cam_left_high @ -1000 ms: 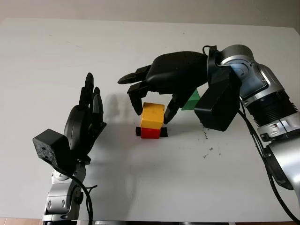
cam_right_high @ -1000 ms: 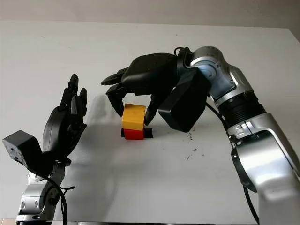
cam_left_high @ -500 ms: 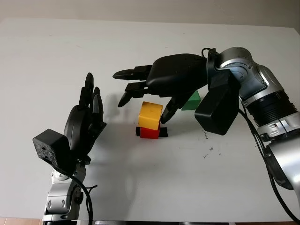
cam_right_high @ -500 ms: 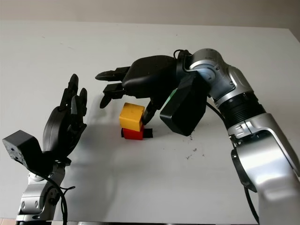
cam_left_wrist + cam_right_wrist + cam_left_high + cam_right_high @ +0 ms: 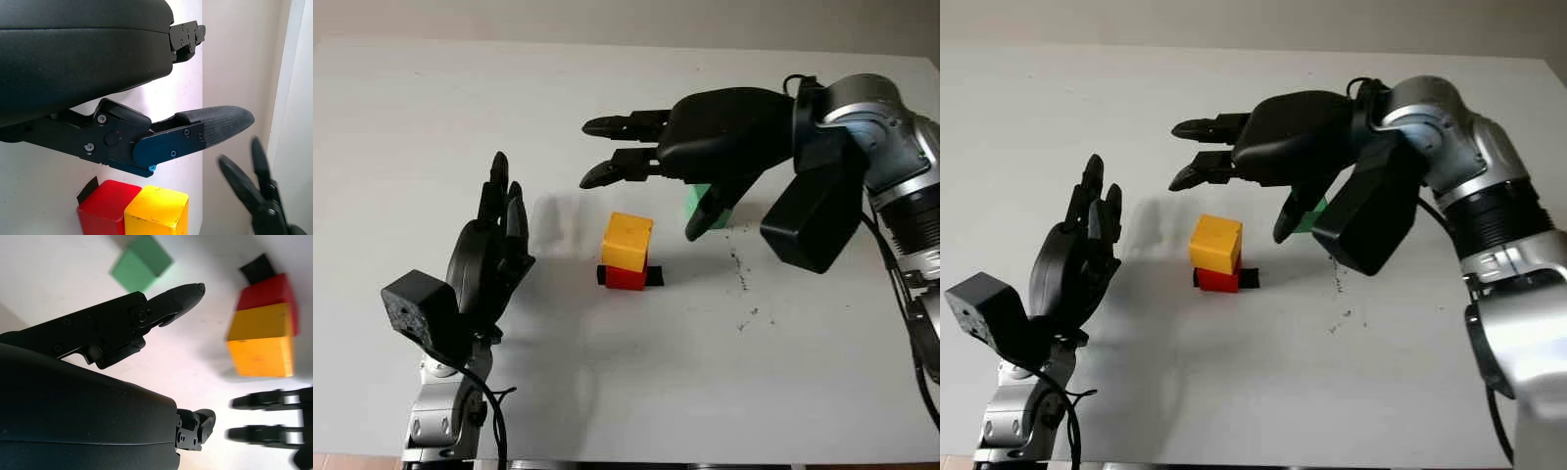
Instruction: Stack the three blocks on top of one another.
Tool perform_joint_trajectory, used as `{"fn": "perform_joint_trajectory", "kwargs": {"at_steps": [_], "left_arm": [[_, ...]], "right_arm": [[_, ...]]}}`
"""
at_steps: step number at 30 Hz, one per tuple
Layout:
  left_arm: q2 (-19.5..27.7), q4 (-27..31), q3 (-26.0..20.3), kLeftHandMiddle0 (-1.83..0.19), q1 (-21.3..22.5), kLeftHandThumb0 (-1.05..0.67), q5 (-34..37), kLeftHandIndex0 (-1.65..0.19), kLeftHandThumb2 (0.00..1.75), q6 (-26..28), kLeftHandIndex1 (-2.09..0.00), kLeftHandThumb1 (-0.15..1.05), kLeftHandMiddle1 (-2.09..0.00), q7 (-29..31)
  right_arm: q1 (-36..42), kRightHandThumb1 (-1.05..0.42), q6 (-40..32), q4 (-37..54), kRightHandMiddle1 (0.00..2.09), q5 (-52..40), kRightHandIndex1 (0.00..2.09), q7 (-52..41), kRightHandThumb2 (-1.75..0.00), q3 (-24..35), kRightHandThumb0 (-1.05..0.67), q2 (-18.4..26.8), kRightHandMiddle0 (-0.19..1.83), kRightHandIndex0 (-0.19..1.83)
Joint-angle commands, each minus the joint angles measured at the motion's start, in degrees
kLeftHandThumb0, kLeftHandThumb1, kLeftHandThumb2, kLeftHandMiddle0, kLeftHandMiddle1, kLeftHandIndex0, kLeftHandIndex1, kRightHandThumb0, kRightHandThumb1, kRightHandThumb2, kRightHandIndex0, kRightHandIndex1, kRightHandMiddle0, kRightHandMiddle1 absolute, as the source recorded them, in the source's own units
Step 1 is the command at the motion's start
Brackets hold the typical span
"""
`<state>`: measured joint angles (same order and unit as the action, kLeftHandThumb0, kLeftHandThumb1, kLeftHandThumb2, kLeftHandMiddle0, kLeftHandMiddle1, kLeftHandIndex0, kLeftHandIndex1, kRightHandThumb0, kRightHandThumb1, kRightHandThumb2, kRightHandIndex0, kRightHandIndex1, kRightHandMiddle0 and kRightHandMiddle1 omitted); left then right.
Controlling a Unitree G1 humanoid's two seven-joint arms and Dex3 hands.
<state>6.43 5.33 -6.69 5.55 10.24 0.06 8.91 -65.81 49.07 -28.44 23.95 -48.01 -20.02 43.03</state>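
A yellow block (image 5: 627, 241) sits on a red block (image 5: 626, 278) at the table's middle, a little skewed. The pair also shows in the left wrist view, yellow block (image 5: 156, 213) beside red block (image 5: 100, 215). A green block (image 5: 702, 200) lies on the table behind and to the right of the stack, partly hidden by my right thumb. My right hand (image 5: 641, 186) hovers open above and to the right of the stack, touching nothing. In the right wrist view the green block (image 5: 142, 263) lies beyond the thumb. My left hand (image 5: 494, 245) stands open to the left of the stack.
A strip of black tape (image 5: 653, 276) pokes out from under the red block. Small dark scuff marks (image 5: 744, 294) dot the white table (image 5: 607, 392) to the right of the stack. The table's far edge runs along the top of the eye views.
My right hand has opened, let go of the yellow block and drawn up and to the right. The yellow block stays on the red one. The left hand has not moved.
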Motion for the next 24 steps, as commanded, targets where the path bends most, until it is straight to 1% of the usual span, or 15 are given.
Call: {"fn": "perform_joint_trajectory", "kwargs": {"at_steps": [1,4,6,10,14,17,24], "left_arm": [[-0.22,0.45,0.1,0.15,-0.45,-0.79,-0.18,0.16,0.69,-0.82,-0.05,1.05,-0.06,-0.09],[-0.28,-0.13,-0.04,0.15,-0.16,-0.79,0.1,0.16,0.69,-1.11,-0.05,1.05,-0.05,0.05],[-0.3,-0.42,-0.11,0.15,0.09,-0.79,0.15,0.16,0.69,-1.16,-0.06,1.05,-0.06,-0.02],[-0.07,-0.38,-0.12,0.14,0.18,-0.8,0.07,0.16,0.69,-0.86,-0.06,1.05,-0.06,-0.01],[0.18,-0.35,-0.06,0.15,0.25,-0.79,-0.01,0.16,0.69,-0.87,-0.05,1.05,-0.05,0.27],[0.24,-0.13,-0.04,0.15,0.25,-0.79,-0.09,0.16,0.7,-0.47,-0.05,1.05,-0.05,0.16],[0.26,0.31,-0.07,0.16,0.11,-0.79,0.24,0.18,0.7,-0.02,-0.05,1.05,-0.05,0.28]], "right_arm": [[0.11,-0.9,-0.8,1.78,0.35,-0.55,0.03,0.1,-0.05,1.68,-0.55,2.27,-0.07,-0.18],[0.62,-0.9,-2.26,2.75,0.34,1.19,0.04,1.69,-0.05,3.62,-0.55,4.99,-0.05,-0.17],[0.78,-0.9,-3.41,2.59,0.32,2.61,0.05,3.29,-0.05,4.82,-0.58,6.59,-0.03,-0.16],[1.04,-0.91,-6.04,1.74,0.27,3.76,0.05,4.58,-0.06,5.8,-0.59,8.24,0.0,-0.17],[2.1,-0.9,-8.46,1.18,0.24,5.99,0.05,7.23,-0.05,5.83,-0.63,8.28,0.02,-0.17],[2.85,-0.89,-8.99,0.05,0.23,7.42,0.05,9.75,-0.05,5.59,-0.66,7.97,0.05,-0.16],[5.33,-0.9,-12.2,-0.96,0.21,7.82,0.06,12.5,-0.05,5.23,-0.72,6.59,0.09,-0.16]]}}
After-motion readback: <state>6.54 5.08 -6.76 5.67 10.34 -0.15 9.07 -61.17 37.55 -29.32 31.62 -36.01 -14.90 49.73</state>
